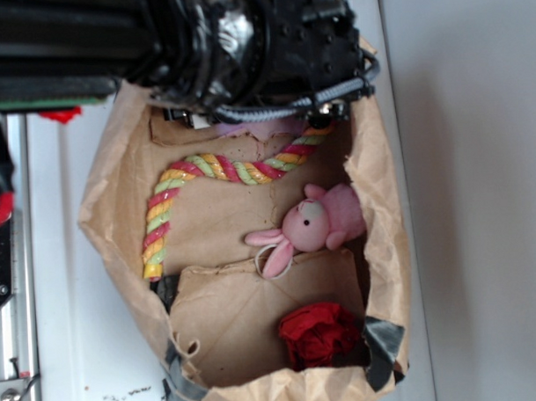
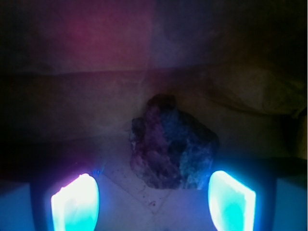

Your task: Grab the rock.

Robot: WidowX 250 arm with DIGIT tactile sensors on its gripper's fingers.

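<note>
Brown paper bag (image 1: 117, 170) lying open, far end hidden under black arm (image 1: 201, 36). Inside: striped rope (image 1: 223, 169) with one end lost beneath arm, pink bunny (image 1: 317, 221), red crumpled lump (image 1: 318, 332) at near edge. Wrist view dim, blurred: rock (image 2: 172, 144) on bag floor, between glowing fingertips (image 2: 77, 202). Gripper (image 2: 153, 202) spread apart, touching nothing. Rock unseen from exterior.

Tan-brown paper bag (image 1: 118, 184) with grey tape (image 1: 383, 342) at the near corners, on a white table (image 1: 55, 287). Inside: twisted rope (image 1: 210, 172) striped red, yellow, green and pink; pale pink bunny (image 1: 317, 221); deep red wrinkly lump (image 1: 318, 332). Glossy black arm (image 1: 201, 44) at the far edge. From the wrist: dark rock (image 2: 171, 144) tinted purple and blue, glowing cyan fingertips (image 2: 76, 202) edged magenta on the left.
</note>
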